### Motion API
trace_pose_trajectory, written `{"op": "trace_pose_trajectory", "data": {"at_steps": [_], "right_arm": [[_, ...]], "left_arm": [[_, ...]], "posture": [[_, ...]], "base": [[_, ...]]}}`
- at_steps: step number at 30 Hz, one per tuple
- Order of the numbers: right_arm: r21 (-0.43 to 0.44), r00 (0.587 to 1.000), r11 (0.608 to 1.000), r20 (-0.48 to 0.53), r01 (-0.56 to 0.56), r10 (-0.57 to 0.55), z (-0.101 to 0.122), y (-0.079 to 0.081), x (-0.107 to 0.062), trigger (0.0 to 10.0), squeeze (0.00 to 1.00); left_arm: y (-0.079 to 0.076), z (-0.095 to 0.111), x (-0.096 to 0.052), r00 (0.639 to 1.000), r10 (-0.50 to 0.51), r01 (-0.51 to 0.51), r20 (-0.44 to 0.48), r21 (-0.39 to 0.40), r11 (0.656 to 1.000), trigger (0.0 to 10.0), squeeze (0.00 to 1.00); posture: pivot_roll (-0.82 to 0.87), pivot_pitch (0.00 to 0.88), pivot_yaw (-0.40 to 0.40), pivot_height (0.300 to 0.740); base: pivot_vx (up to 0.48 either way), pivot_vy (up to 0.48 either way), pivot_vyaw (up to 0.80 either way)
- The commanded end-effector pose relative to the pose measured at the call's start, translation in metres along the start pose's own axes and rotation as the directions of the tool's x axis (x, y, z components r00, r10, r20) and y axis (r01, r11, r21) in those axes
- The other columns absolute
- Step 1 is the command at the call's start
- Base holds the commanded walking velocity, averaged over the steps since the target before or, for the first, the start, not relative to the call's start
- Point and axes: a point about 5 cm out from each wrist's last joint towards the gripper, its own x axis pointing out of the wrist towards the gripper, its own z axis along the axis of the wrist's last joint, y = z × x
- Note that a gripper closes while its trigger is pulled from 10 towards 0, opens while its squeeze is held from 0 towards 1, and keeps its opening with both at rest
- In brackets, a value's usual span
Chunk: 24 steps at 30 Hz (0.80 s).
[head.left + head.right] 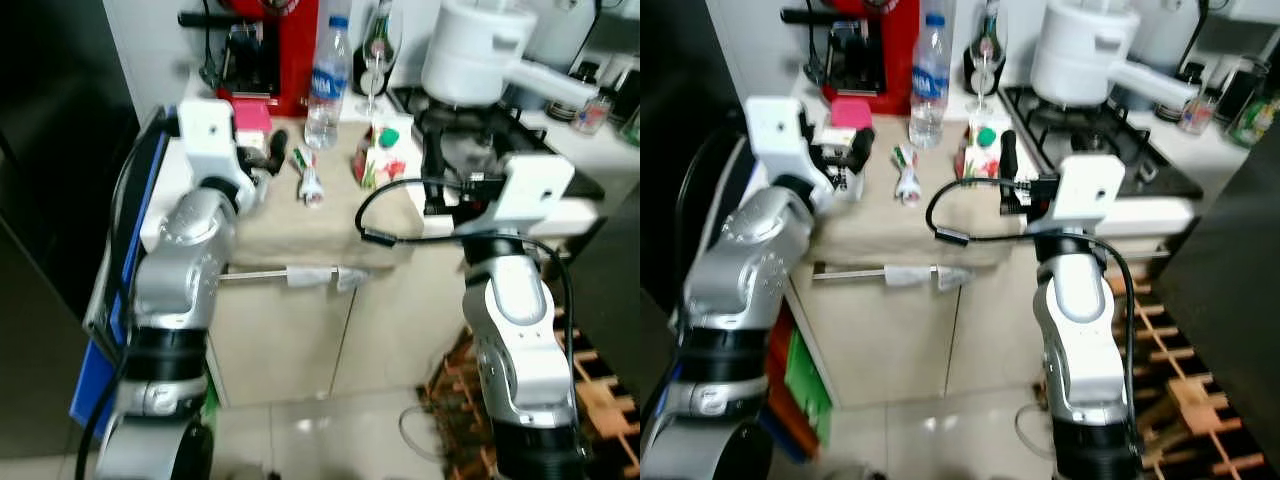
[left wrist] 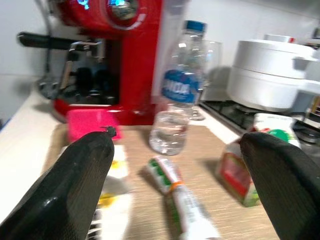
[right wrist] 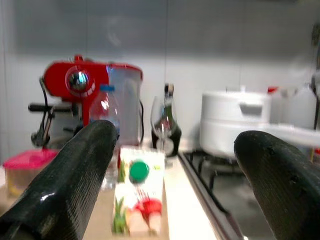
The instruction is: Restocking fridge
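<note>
Early stage, by the look of it: you are standing at the counter (image 1: pixel 300 235) with nothing picked up and nothing on its way to a fridge. All the candidate items are sitting on the worktop.

- Water bottle (image 1: pixel 326 85): standing upright near the back of the counter, just beside the red coffee machine (image 1: pixel 270 50).
- Juice carton (image 1: pixel 380 155), green cap: standing to the right of the bottle, close to the hob (image 1: pixel 480 150).
- Small wrapped packet (image 1: pixel 308 180): lying flat between the bottle and the front edge.
- Pink-lidded container (image 2: pixel 92 125): in front of the coffee machine, at the counter's left.

Left gripper (image 2: pixel 175 190): you are holding it spread wide, empty, aimed over the packet toward the bottle.
Right gripper (image 3: pixel 170 185): also spread wide, empty, lined up on the carton, which is sitting between the two fingers' line of sight but apart from them.

Still to do, as I judge it: grasp an item, carry it, open the fridge, place it.

View differences:
- The head views are giving you the layout: both silver arms raised at the counter's edge, the cupboard doors below, the white pot (image 1: pixel 475 55) on the hob.
- The left wrist view is showing the bottle's blue label and low water level.
- The right wrist view is showing the carton's front, plus a wine glass (image 3: pixel 162 122) behind it.
</note>
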Motion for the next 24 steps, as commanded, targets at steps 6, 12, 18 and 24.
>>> {"op": "trace_pose_trajectory", "data": {"at_steps": [6, 12, 18, 24], "right_arm": [[0.049, 0.991, 0.992, -0.071, -0.114, 0.117, -0.004, 0.003, -0.009, 10.0, 0.04], [0.072, 0.978, 0.984, -0.119, -0.162, 0.17, -0.009, 0.004, -0.017, 10.0, 0.04], [0.088, 0.963, 0.974, -0.155, -0.21, 0.221, -0.011, 0.008, -0.022, 10.0, 0.04], [0.097, 0.953, 0.967, -0.172, -0.234, 0.248, -0.008, 0.01, -0.03, 10.0, 0.04]], "left_arm": [[0.02, -0.001, 0.016, 0.985, 0.173, -0.174, 0.022, 0.129, 0.976, 10.0, 0.0], [0.028, 0.008, 0.02, 0.97, 0.231, -0.24, 0.073, 0.146, 0.96, 10.0, 0.0], [0.03, 0.006, 0.026, 0.973, 0.222, -0.229, 0.07, 0.121, 0.966, 10.0, 0.0], [0.028, 0.001, 0.034, 0.977, 0.208, -0.212, 0.048, 0.121, 0.97, 10.0, 0.0]], "posture": [[-0.11, 0.003, -0.017, 0.74], [-0.13, 0.019, -0.019, 0.74], [-0.13, 0.036, -0.023, 0.74], [-0.17, 0.07, -0.028, 0.74]], "base": [[0.0, 0.0, 0.0], [0.0, 0.0, 0.0], [0.0, 0.0, 0.0], [0.0, 0.0, 0.0]]}}
